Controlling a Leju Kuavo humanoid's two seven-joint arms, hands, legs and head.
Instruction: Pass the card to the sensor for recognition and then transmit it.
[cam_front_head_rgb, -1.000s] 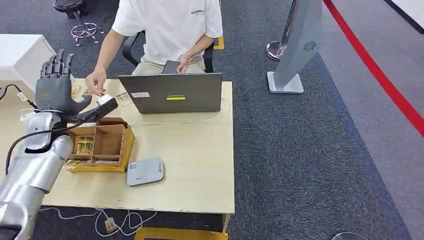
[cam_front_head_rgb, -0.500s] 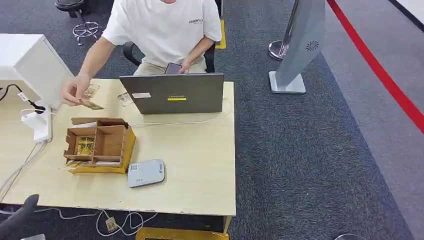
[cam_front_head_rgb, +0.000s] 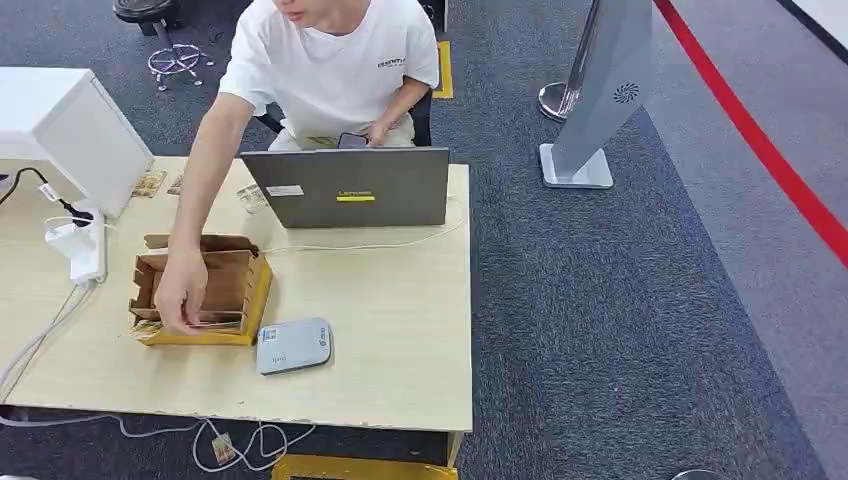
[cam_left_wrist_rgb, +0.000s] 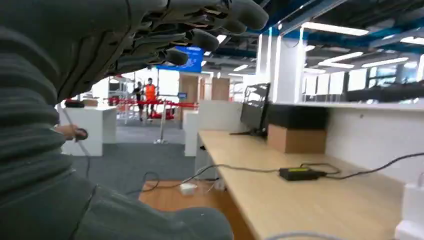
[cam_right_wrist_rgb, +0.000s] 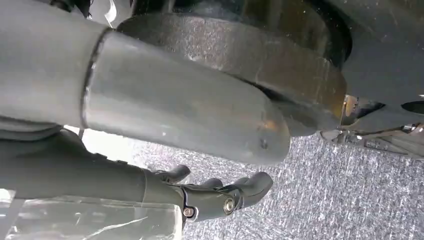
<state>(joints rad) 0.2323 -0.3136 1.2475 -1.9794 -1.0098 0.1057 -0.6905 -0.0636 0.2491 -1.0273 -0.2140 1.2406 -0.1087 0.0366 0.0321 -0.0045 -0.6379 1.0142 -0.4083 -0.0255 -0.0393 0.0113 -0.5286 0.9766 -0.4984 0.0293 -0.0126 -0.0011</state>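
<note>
Here, you find the card (cam_front_head_rgb: 213, 322) at the lower left of the head view, a thin pale strip lying at the front edge of the cardboard box (cam_front_head_rgb: 232, 285), pinched under the fingers of the person's hand (cam_front_head_rgb: 181, 296). That box, split into compartments, sits on the wooden table (cam_front_head_rgb: 390, 330). Just beside its front right corner, toward the bottom of the frame, lies the grey sensor (cam_front_head_rgb: 291, 345), flat on the table and apart from the card.

Above the box in the frame stands a grey laptop (cam_front_head_rgb: 345, 187) with its lid toward you, and behind it sits the person in a white shirt (cam_front_head_rgb: 330, 70), one arm reaching down across the table to the box. At the upper left you see a white box (cam_front_head_rgb: 75, 125), and below it a white power strip (cam_front_head_rgb: 78, 250) with cables running to the table's edge.

Your left hand (cam_left_wrist_rgb: 165, 35) appears in the left wrist view, its dark fingers curled loosely with gaps between them and nothing in them. Your right hand (cam_right_wrist_rgb: 210, 192) appears in the right wrist view over grey carpet, its fingers gently curved, close together and holding nothing.
</note>
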